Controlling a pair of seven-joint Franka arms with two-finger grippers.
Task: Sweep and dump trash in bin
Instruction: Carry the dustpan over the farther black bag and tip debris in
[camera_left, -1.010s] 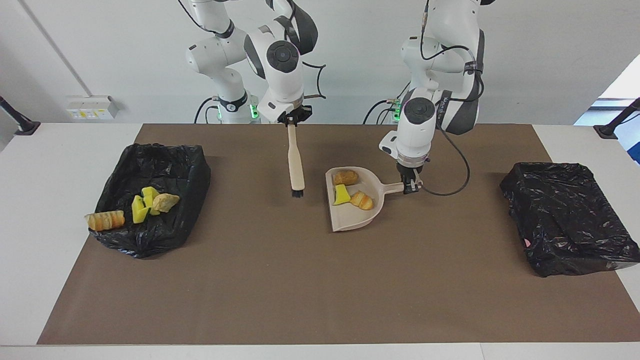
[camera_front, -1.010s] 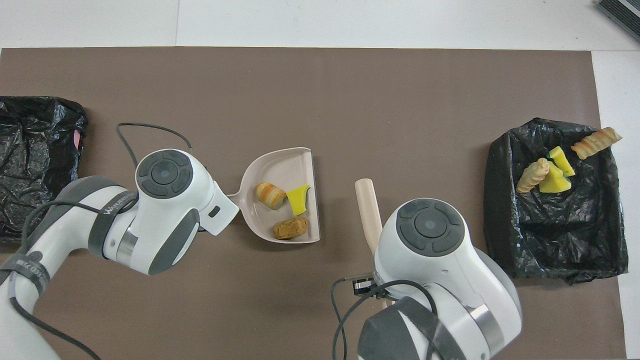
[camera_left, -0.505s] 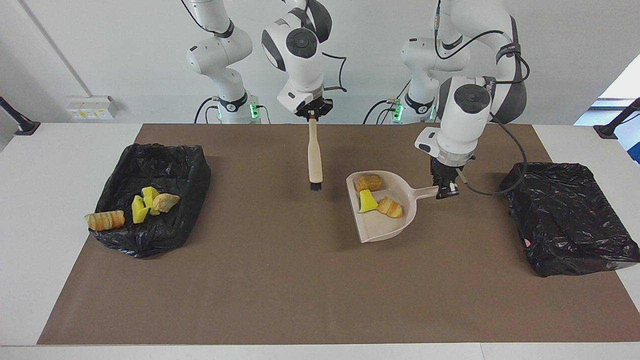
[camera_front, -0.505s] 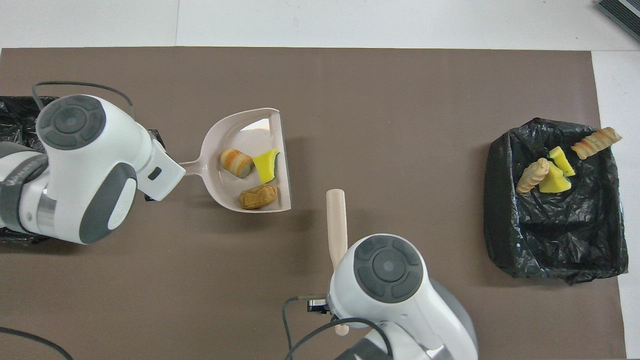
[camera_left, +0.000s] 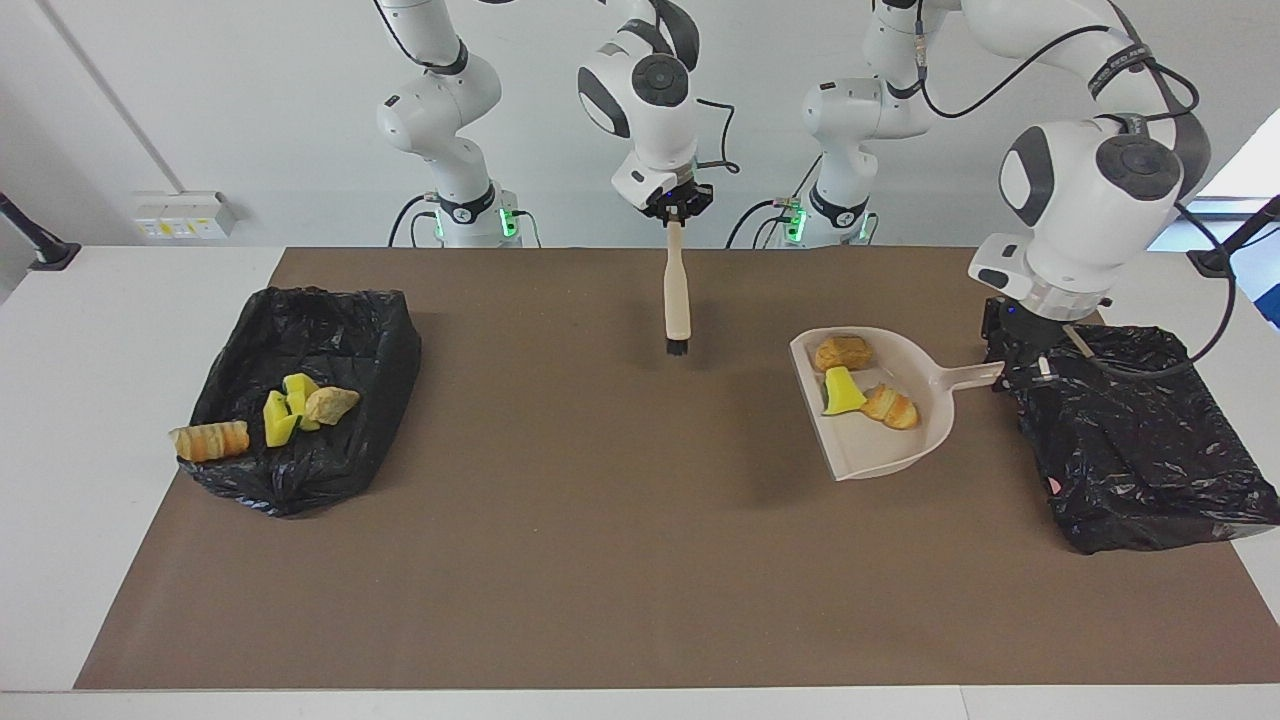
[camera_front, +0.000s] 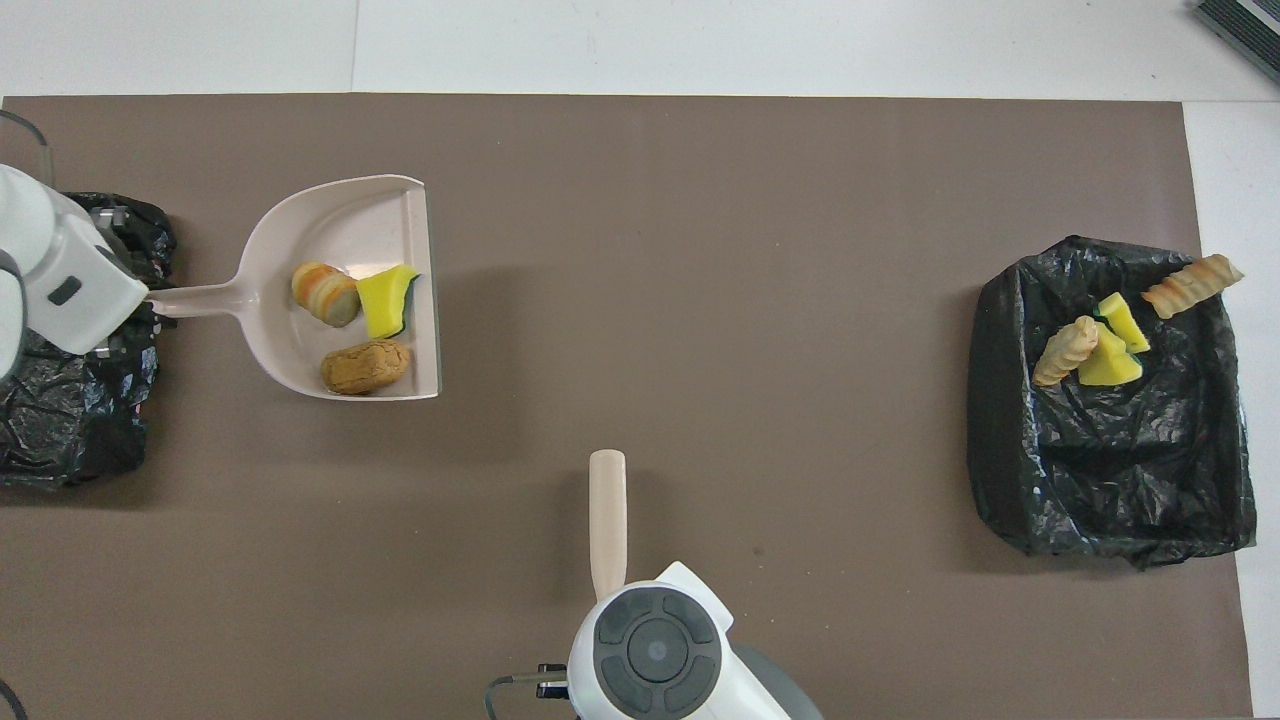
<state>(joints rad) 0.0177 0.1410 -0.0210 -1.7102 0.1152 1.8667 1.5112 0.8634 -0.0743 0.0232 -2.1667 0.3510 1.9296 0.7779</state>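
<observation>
Plain beige dustpan (camera_left: 880, 420), no legible writing

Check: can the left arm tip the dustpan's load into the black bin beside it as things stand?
Probably yes. The left gripper holds the dustpan by its handle, raised beside the bin; nothing stands between them. Three scraps lie in the pan.

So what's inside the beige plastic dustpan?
Three scraps lie in the beige plastic dustpan: a brown bread-like lump, a yellow sponge chunk and an orange-striped roll. Whatever is beneath them is covered.
</observation>
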